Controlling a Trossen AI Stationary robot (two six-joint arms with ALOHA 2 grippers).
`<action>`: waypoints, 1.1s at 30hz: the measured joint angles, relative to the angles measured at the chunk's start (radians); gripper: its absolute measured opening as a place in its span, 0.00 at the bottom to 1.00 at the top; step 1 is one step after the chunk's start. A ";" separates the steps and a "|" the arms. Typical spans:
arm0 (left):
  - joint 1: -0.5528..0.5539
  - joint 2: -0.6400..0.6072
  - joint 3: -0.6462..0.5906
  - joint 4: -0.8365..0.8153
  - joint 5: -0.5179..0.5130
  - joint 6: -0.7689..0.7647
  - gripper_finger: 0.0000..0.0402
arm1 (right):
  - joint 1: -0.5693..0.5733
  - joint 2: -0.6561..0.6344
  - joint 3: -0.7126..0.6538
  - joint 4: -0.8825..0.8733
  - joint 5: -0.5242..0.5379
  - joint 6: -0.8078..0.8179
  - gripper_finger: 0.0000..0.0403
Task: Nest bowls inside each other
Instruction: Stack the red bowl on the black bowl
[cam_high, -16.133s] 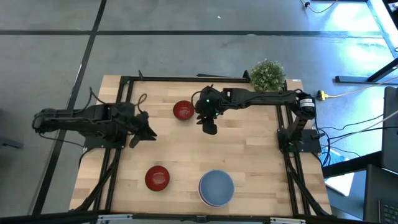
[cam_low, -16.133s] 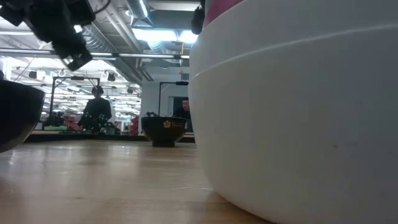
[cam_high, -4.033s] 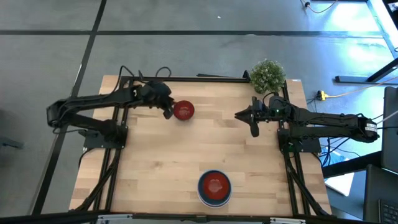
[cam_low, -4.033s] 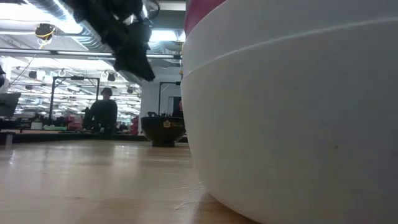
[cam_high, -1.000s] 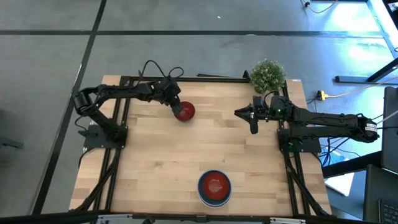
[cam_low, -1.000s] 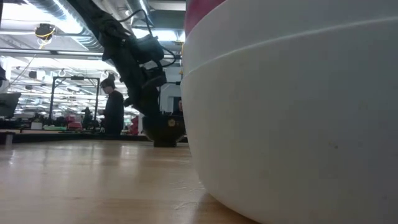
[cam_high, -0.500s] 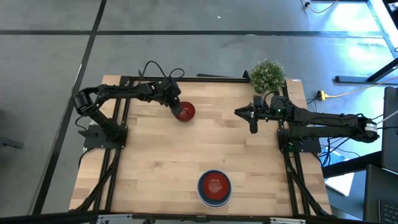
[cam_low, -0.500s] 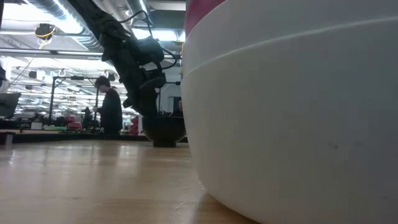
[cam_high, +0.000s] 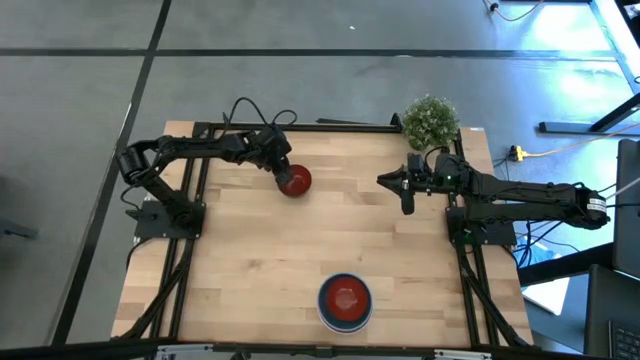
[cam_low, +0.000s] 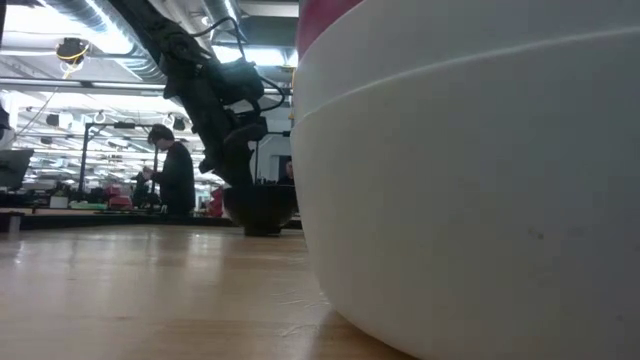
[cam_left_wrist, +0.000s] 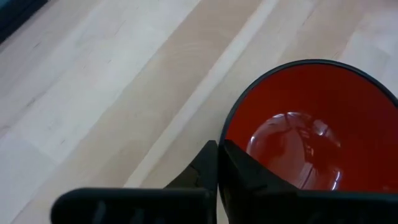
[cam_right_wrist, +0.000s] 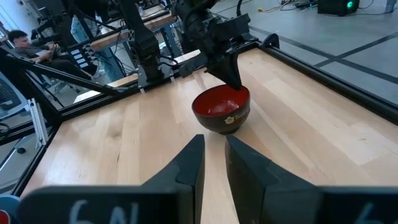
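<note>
A small dark red bowl (cam_high: 298, 182) (cam_right_wrist: 222, 111) stands on its foot on the wooden table, toward the far left. My left gripper (cam_high: 281, 174) (cam_left_wrist: 219, 149) is shut on its rim. Near the front edge sits a stack of bowls (cam_high: 345, 303): white and blue ones with another dark red bowl (cam_high: 345, 297) on top inside. The low view shows the stack's white wall (cam_low: 470, 200) up close, with a pink rim (cam_low: 325, 15) above. My right gripper (cam_high: 384, 183) (cam_right_wrist: 214, 155) hovers at the table's right, pointing toward the lone bowl, its fingers a narrow gap apart and holding nothing. My left gripper pinches the lone red bowl's rim (cam_left_wrist: 222, 127) on the side toward the table's far left. One finger (cam_left_wrist: 249, 179) is inside the bowl and the other (cam_left_wrist: 202, 171) is outside. The fingers slant down from the far left. The bowl stands upright, its foot (cam_low: 262, 232) on the table.
A small green potted plant (cam_high: 430, 120) stands at the far right corner. Black frame rails (cam_high: 300, 126) run along the table's far edge and both sides. Bare wood (cam_high: 300, 245) lies between the lone bowl and the stack. People show in the room beyond (cam_low: 175, 180).
My left gripper has shut on the lone red bowl's rim without moving off its place. The bowl stays on the table where it was.
</note>
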 joint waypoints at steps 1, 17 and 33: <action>0.000 0.000 0.000 0.001 0.011 0.000 0.01 | 0.000 0.000 0.000 0.000 0.000 -0.001 0.16; -0.045 -0.001 0.250 -0.124 0.338 0.035 0.00 | 0.000 0.000 0.000 -0.001 0.026 -0.024 0.16; -0.357 -0.002 0.510 -0.295 0.304 0.035 0.00 | 0.000 0.000 0.000 -0.006 0.053 -0.021 0.16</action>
